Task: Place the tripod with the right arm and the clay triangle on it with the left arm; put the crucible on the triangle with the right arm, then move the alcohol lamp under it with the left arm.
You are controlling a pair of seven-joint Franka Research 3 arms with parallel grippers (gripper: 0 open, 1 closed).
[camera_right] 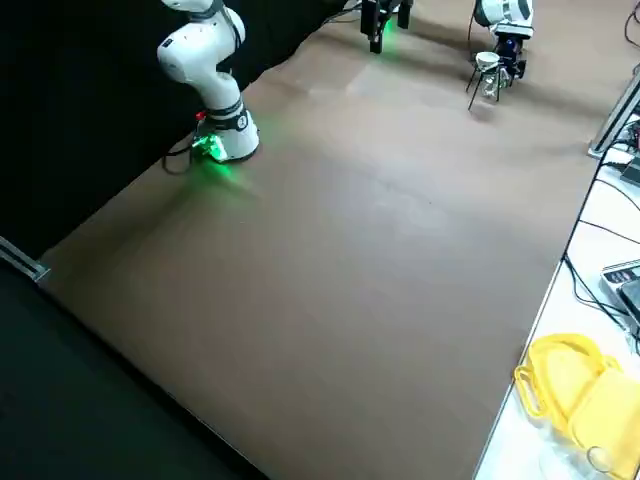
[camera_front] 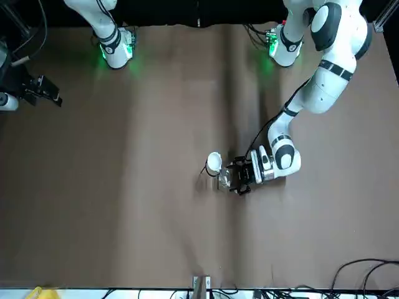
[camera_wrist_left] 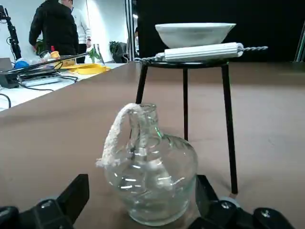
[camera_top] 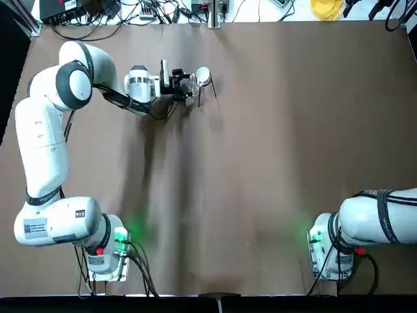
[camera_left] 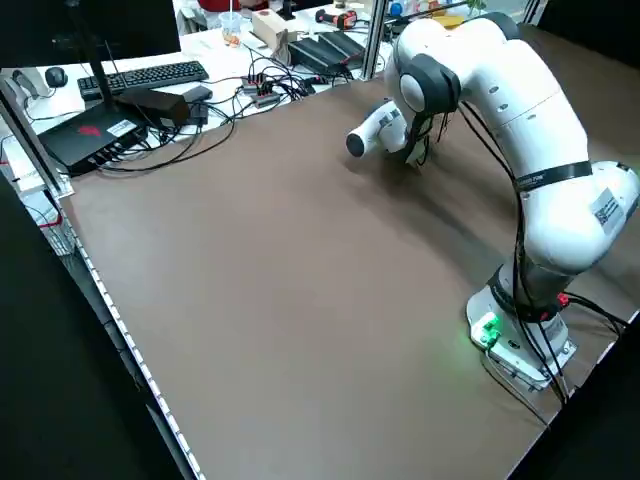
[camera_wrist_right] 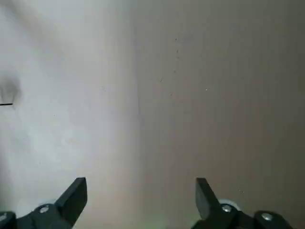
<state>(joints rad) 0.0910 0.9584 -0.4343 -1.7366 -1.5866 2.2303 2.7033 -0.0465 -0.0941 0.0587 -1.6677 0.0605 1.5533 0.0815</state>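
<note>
Clock face as in top view, 12 at far side. Tripod (camera_wrist_left: 230,133) stands on table (camera_top: 260,163), toward 12 from its middle. Clay triangle (camera_wrist_left: 202,52) lies on tripod's ring; crucible (camera_wrist_left: 195,36) sits on triangle. Alcohol lamp (camera_wrist_left: 157,191) at tripod's 9 o'clock, just beside it, wick (camera_wrist_left: 114,136) in its neck. Left gripper (camera_wrist_left: 143,177) at lamp's 9 o'clock. Right gripper (camera_wrist_right: 142,180) above table. Yellow tray (camera_top: 327,8) past far edge, toward 1.

Robotics lab w/ two arms (camera_top: 49,143) on brown table (camera_top: 260,130), kbd (camera_left: 150,78), PC monitor (camera_left: 60,35), cables (camera_left: 190,140)
</note>
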